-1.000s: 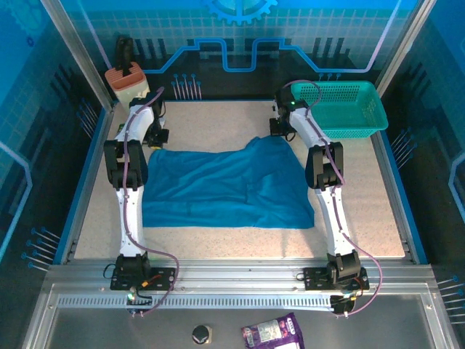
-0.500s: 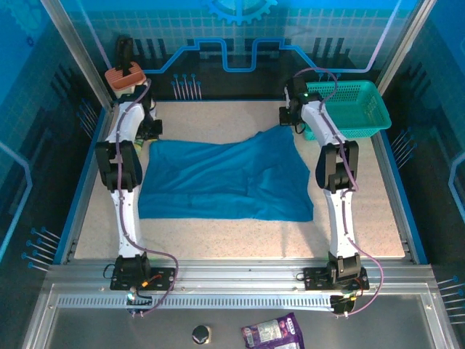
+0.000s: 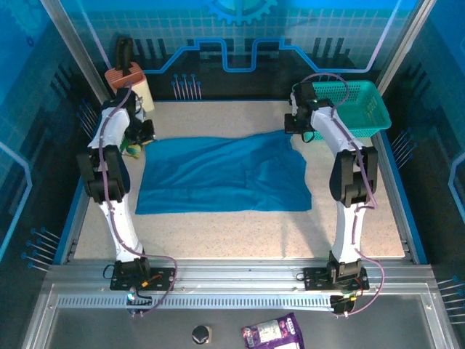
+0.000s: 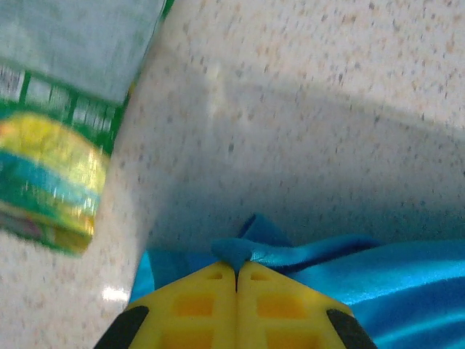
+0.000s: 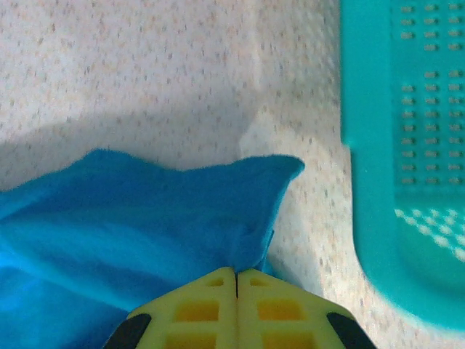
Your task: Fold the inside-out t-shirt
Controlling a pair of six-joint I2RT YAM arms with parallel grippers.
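T-shirt corners clamped in both jaws, green packet by left, basket by right

A robotics lab cell is indicated; a speckled table is enclosed by aluminium framing and blue circuit-printed panels; robot arms are bolted to it.

My left gripper far out at ten o'clock, right gripper at one o'clock, both clamped on the t-shirt

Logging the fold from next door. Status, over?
Left gripper shut on t-shirt far-left corner. Right gripper shut on far-right corner. Cloth spread out between them. Teal basket beside right gripper, apart.
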